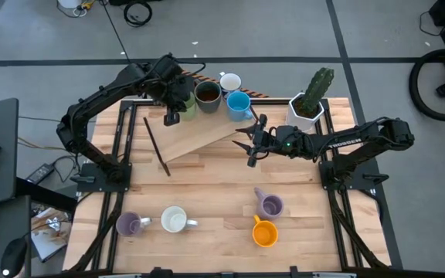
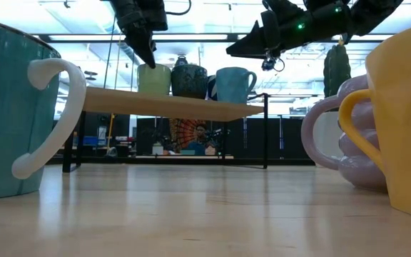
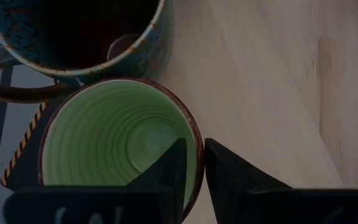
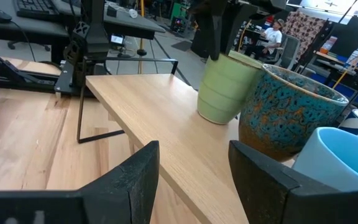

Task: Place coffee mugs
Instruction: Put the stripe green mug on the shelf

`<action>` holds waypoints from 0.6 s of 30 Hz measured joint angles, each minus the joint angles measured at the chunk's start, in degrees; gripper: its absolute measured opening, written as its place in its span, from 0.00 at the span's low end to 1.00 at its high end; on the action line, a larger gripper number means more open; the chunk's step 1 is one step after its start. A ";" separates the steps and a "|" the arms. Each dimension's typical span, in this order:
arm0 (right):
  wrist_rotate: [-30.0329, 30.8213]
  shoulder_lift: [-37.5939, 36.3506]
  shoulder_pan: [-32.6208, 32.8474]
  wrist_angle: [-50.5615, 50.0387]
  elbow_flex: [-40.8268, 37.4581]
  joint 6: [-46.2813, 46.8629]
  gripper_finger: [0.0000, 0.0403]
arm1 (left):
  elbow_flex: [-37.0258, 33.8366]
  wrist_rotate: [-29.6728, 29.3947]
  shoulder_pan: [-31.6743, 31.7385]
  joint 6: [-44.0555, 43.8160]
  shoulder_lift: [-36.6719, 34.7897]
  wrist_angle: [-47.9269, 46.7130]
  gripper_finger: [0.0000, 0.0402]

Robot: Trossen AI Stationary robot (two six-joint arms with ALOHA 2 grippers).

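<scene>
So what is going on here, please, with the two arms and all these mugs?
The robot is placing mugs on a raised wooden shelf. The left gripper is at the green mug on the shelf, one finger inside the rim and one outside. Beside it stand a dark mug, a white mug and a blue mug. The right gripper hovers open near the shelf, holding nothing. Four more mugs wait on the table.

The high camera looked straight down over the whole counter point(image 1: 207, 185). The low camera sat at counter level, close behind the near mugs, facing the raised shelf point(image 2: 170, 106). The left wrist camera looked steeply down into the green mug point(image 3: 120, 143); the right wrist view shared it, seen across the shelf.
</scene>
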 joint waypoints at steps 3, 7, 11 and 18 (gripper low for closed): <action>0.00 0.00 0.02 0.02 0.00 0.36 0.49 | 0.00 -0.03 -0.59 0.02 0.00 -0.06 0.16; 0.00 0.00 0.01 0.00 0.00 0.85 0.49 | 0.00 -0.15 -1.44 0.04 0.00 -0.02 0.16; 0.00 0.00 0.01 0.20 0.00 0.84 0.49 | 0.00 -0.35 -1.76 0.04 0.00 -0.02 0.16; 0.00 0.00 0.02 0.35 0.00 0.85 0.49 | 0.00 -0.46 -1.73 0.03 0.00 -0.03 0.16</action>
